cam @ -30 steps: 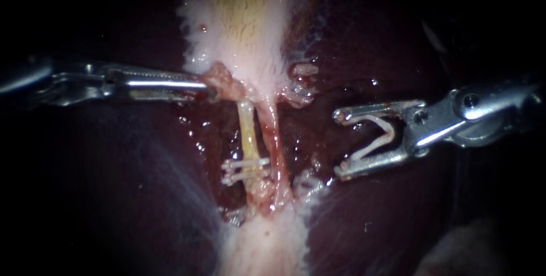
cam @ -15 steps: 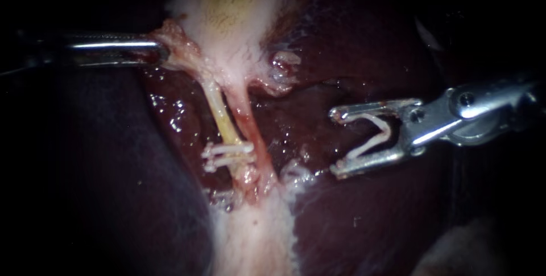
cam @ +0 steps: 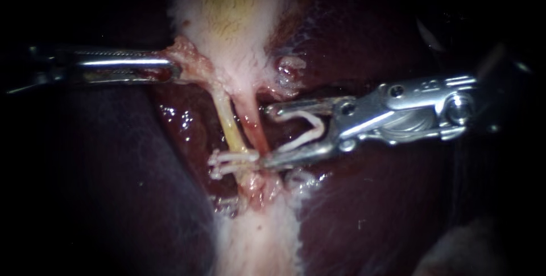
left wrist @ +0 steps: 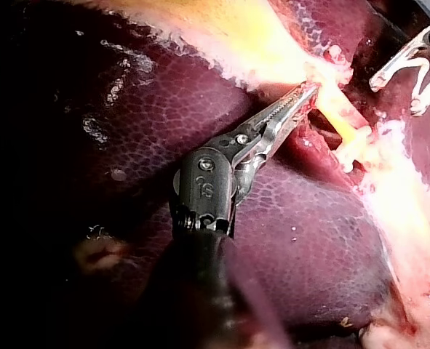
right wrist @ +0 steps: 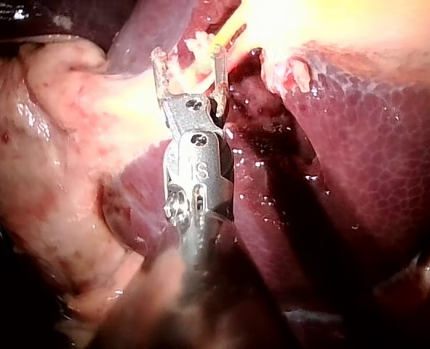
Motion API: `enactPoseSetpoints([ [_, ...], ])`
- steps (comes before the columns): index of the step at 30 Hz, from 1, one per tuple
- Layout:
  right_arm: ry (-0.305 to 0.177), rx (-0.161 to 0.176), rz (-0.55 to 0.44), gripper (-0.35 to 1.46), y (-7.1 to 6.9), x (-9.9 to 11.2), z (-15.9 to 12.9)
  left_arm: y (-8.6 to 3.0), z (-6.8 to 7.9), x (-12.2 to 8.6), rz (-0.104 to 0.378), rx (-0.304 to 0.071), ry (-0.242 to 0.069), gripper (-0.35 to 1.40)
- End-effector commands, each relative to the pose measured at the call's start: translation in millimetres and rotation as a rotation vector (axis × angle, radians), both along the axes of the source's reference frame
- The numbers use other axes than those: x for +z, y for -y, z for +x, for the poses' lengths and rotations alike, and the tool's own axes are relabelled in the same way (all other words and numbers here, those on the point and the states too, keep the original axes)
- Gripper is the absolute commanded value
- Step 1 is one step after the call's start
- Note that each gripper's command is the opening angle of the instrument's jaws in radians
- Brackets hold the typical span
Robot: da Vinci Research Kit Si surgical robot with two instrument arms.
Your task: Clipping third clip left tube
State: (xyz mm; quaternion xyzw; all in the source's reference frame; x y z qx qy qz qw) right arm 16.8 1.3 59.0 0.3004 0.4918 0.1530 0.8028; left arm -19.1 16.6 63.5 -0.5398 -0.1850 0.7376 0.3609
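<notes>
My left instrument (cam: 170, 64) comes in from the left, jaws shut on a pink tag of tissue (cam: 190, 62) at the top of the tubes, pulling it leftward. The yellowish left tube (cam: 230, 125) slants down to two white clips (cam: 233, 162) across its lower end. The reddish right tube (cam: 251, 123) runs beside it. My right instrument (cam: 267, 136) holds an open white clip (cam: 304, 131) between its wide-apart jaws, tips right next to the right tube, lower jaw touching the two clips. In the right wrist view the jaws (right wrist: 188, 57) straddle the clipped stretch.
The pale gallbladder (cam: 233, 20) lies above the tubes. Dark red liver (cam: 369, 207) surrounds them on both sides. A white band of tissue (cam: 256, 242) continues below the clips. In the left wrist view the right instrument (left wrist: 411, 73) sits beyond the tube (left wrist: 338, 116).
My right instrument has moved left with its clip, from well clear of the tubes to right against them. The left instrument has drawn the tissue leftward, slanting the tubes.
</notes>
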Motion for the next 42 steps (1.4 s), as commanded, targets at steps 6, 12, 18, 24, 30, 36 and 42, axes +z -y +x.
enactPoseSetpoints([
  [6, 0.011, 0.010, 0.005, 0.50, 0.3, 1.9, 1.6, 0.1, -0.1, -0.1, -0.001, 0.002, 0.002, -0.35],
  [12, 0.020, 0.021, 0.012, 0.50, 0.3, 4.3, 2.3, 0.2, -0.2, -0.2, 0.000, 0.004, 0.003, -0.35],
  [18, 0.058, 0.007, 0.002, 0.50, -0.1, 6.5, 2.8, 0.4, -0.3, -0.5, 0.000, 0.004, 0.003, -0.35],
  [24, 0.065, 0.012, 0.001, 0.50, -0.8, 7.5, 3.0, 0.4, -0.4, -0.6, 0.000, 0.004, 0.003, -0.35],
  [30, 0.070, 0.020, 0.001, 0.50, -1.1, 7.8, 4.6, 0.5, -0.5, -0.7, 0.000, 0.004, 0.003, -0.35],
  [36, 0.014, 0.066, 0.004, 0.50, -1.5, 8.0, 6.5, 0.5, -0.5, -0.7, 0.000, 0.004, 0.003, -0.35],
  [42, -0.038, 0.112, 0.025, 0.50, -1.8, 7.8, 7.4, 0.4, -0.5, -0.7, 0.000, 0.004, 0.003, -0.35],
])
